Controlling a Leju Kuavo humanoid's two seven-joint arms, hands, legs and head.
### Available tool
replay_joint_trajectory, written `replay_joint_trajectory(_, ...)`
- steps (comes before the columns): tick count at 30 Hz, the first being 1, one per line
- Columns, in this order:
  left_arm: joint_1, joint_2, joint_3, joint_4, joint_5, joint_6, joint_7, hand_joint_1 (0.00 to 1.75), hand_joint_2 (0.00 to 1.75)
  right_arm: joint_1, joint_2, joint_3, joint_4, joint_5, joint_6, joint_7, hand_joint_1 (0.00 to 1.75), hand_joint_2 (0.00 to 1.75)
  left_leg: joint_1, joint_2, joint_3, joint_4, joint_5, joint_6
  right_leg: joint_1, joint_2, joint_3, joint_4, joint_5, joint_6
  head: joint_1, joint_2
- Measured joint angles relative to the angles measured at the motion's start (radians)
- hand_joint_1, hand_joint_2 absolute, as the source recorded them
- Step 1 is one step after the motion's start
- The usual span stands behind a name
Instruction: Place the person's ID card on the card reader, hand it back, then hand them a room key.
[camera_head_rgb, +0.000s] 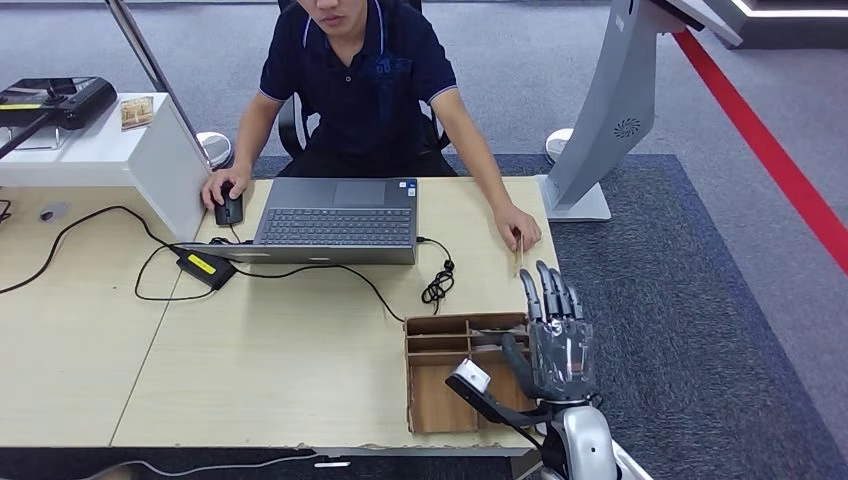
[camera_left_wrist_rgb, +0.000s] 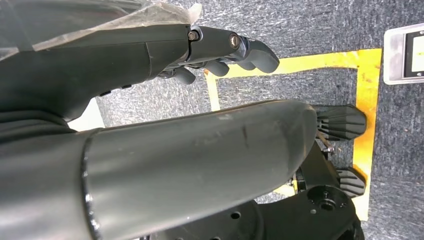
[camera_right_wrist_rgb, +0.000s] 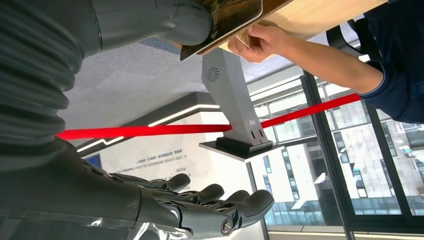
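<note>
A: How is the card (camera_head_rgb: 518, 252) looking, and where is it lying?

B: It is showing as a thin, pale tan strip, seen nearly edge-on. The person's hand (camera_head_rgb: 517, 228) is resting on the far right part of the wooden table (camera_head_rgb: 300, 360) and is pinching the card at its far end, so the card is pointing back toward the robot. In the right wrist view the same hand (camera_right_wrist_rgb: 257, 41) is gripping the card (camera_right_wrist_rgb: 244, 40) against the table edge (camera_right_wrist_rgb: 320, 12); any print on it is too small to read.

A: And the right hand (camera_head_rgb: 556, 335)?

B: It is standing upright at the right end of the table, fingers (camera_head_rgb: 548, 290) stretched out straight and close together, pointing toward the card, with the thumb (camera_head_rgb: 518, 365) angling off to the side. It is holding nothing, and the fingertips are stopping just short of the card, not touching. The hand is hovering over the right side of a brown divided tray (camera_head_rgb: 440, 390) sitting near the table's front edge.

A: The left hand (camera_left_wrist_rgb: 220, 50)?

B: It is hanging low over grey carpet (camera_left_wrist_rgb: 300, 25) marked with yellow tape (camera_left_wrist_rgb: 367, 90). Its fingers are bending loosely with gaps between them, and nothing is lying in them.

A: Anything else on the table?

B: A grey laptop (camera_head_rgb: 338, 220) is sitting open before the person, whose other hand is covering a black mouse (camera_head_rgb: 229, 208).
</note>
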Motion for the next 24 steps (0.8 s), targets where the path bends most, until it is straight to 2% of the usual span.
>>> replay_joint_trajectory(24, 0.0, 0.0, 0.0, 0.0, 0.002, 0.0, 0.0, 0.0, 0.0, 0.017, 0.0, 0.001, -0.002, -0.015, 0.005, -0.002, 0.29, 1.75, 0.0, 0.0, 0.0, 0.0, 0.0, 0.0, 0.0, 0.0, 0.0, 0.0, 0.0, 0.0, 0.0, 0.0)
